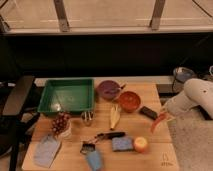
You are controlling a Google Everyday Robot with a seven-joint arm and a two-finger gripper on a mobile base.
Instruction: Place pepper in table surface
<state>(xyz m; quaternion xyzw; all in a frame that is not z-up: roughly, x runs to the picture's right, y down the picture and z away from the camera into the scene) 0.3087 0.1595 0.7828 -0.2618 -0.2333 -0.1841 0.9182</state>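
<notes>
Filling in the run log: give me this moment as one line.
gripper: at table's right edge, carrying pepper | pepper: held above table, not set down | table: black block nearest | step: place pending

A light-brown wooden desk (pixel 145 157) carried a green tray (pixel 66 95) at its far left, with a purple bowl (pixel 108 89) and an orange bowl (pixel 130 100) beside it. A corn cob (pixel 115 116) lay near the middle, grapes (pixel 61 123) to the left, an apple (pixel 141 144) and a blue sponge (pixel 122 144) toward the front. At the right edge, the tool (pixel 166 117) hung with the pepper (pixel 160 121) above the desk's rim.
</notes>
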